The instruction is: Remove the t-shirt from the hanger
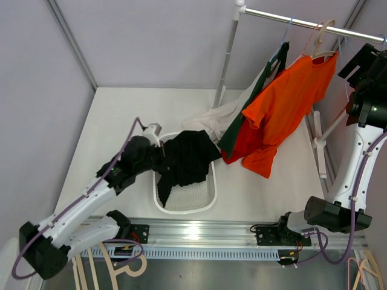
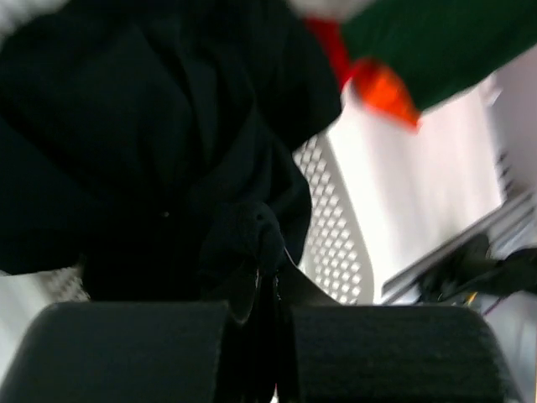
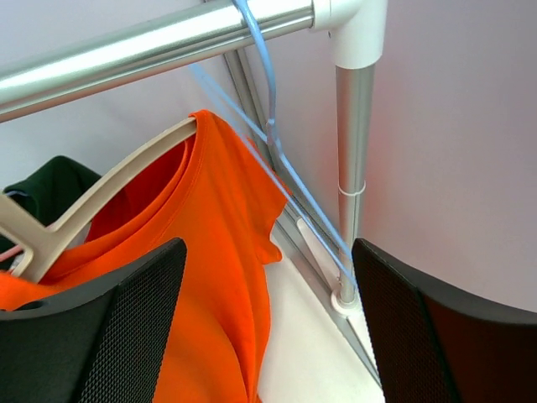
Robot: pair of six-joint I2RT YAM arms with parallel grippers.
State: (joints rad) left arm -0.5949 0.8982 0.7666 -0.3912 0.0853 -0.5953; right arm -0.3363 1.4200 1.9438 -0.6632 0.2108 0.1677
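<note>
A black t-shirt (image 1: pixel 187 158) hangs over the far rim of a white mesh basket (image 1: pixel 181 199), off any hanger. My left gripper (image 1: pixel 158 154) is shut on a fold of it; in the left wrist view the jaws (image 2: pixel 267 285) pinch the black cloth (image 2: pixel 168 126) over the basket (image 2: pixel 336 243). An orange t-shirt (image 1: pixel 284 103) hangs on a beige hanger (image 1: pixel 323 55) from the rail (image 1: pixel 302 23). My right gripper (image 1: pixel 363 60) is open and empty, high by the rail's right end. Its view shows the orange shirt (image 3: pixel 218 252) and its hanger (image 3: pixel 109 180) beyond the open gripper (image 3: pixel 268 327).
A dark green shirt (image 1: pixel 266 84) and a white garment (image 1: pixel 211 118) hang left of the orange one. An empty thin blue hanger (image 3: pixel 268 109) hangs on the rail (image 3: pixel 151 42) by the rack's post (image 3: pixel 352 168). Spare beige hangers (image 1: pixel 115 266) lie below the table's front edge.
</note>
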